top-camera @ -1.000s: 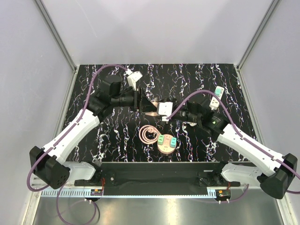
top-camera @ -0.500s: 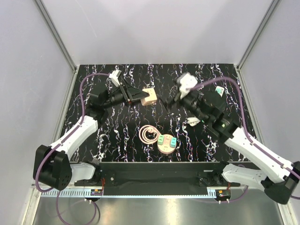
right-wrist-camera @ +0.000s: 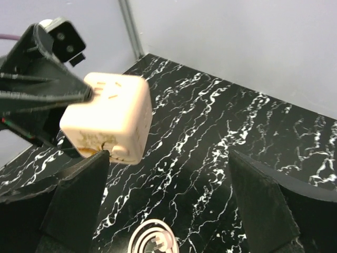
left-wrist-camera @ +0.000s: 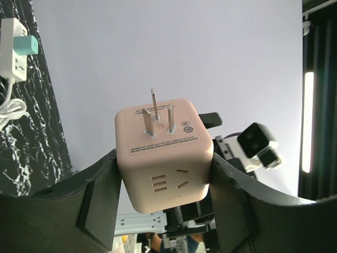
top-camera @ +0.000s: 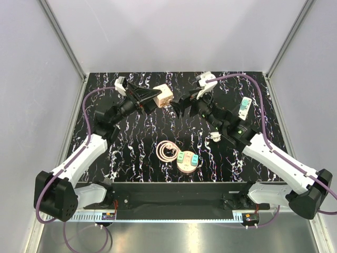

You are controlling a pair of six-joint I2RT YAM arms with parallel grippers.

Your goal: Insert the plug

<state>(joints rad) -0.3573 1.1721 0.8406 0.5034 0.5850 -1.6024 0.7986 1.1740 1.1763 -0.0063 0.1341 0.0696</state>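
Both arms had swung toward the back of the tabletop [top-camera: 137, 158] since half a second earlier. Your left pincer [top-camera: 159, 96] carried the pink plug cube [left-wrist-camera: 164, 153] farther from the bases, and your right pincer [right-wrist-camera: 167, 158] moved up with it.

Your left pincer was closed on the pink plug cube, one finger pressed against each of two opposite sides, holding it in the air above the far part of the tabletop. In the left wrist view the metal prongs [left-wrist-camera: 158, 113] stood out from the face turned away from that pincer. The face nearest the camera showed socket slots.

Your right pincer was spread wide with nothing between its fingers. In the top view it sat just to the right of the cube, facing it, with a narrow gap between them. In the right wrist view the cube hung ahead of the finger on the left of the picture, not between the two fingers. I could not tell from that view whether it touched the fingertip.

On the tabletop nearer the bases lay a coiled cable [top-camera: 167, 152], and just to its right a round disc [top-camera: 187, 161] with a green and a teal piece on it. A white power strip [top-camera: 244, 108] with a teal plug in it lay well apart, toward the right side.
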